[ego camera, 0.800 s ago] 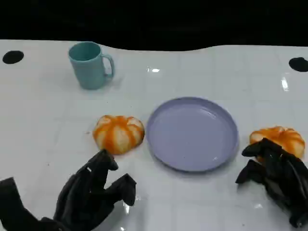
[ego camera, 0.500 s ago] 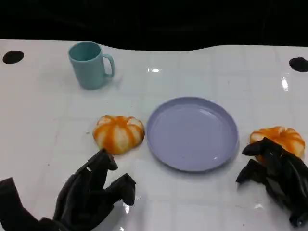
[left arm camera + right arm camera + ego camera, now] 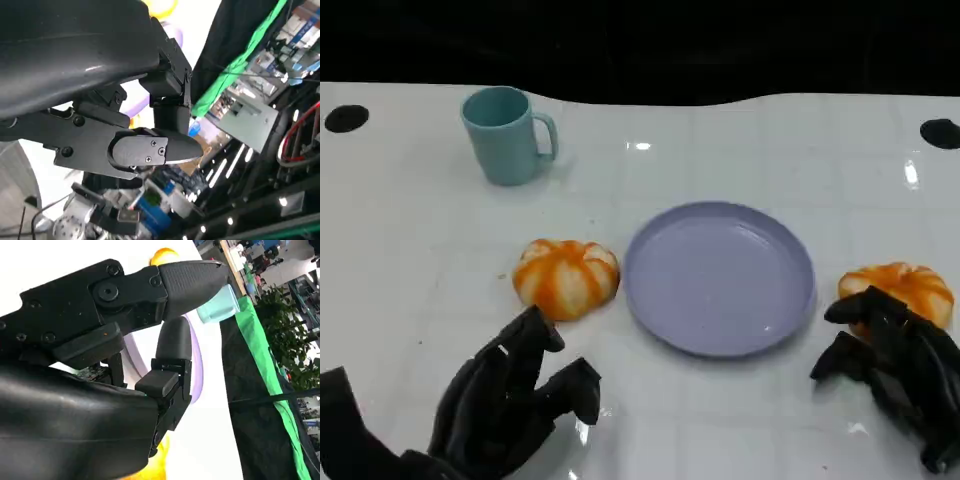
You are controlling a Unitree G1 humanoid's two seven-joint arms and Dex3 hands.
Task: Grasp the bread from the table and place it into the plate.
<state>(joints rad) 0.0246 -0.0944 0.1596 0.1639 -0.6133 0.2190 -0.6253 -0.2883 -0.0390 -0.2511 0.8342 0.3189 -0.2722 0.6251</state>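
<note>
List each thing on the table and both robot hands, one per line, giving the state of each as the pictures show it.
Teal mug: upright, handle toward the plate side.
Lavender plate: flat on the table, nothing on it.
Left bread: on the table beside the plate, not held.
Right bread: on the table, partly behind the right hand; contact unclear.
Left hand: nearly closed, holding nothing.
Right hand: fingers apart beside the right bread.

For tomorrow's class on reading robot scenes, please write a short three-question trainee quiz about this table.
1. True or false: the purple plate already holds bread.
2. Which hand is nearer the teal mug: A) left hand B) right hand?
3. Fill in: the bread on the left lies between the mug's side of the table and the ____.

Key: 1 false, the plate is bare; 2 A; 3 plate. The bread on the right lies just beyond the right hand.
</note>
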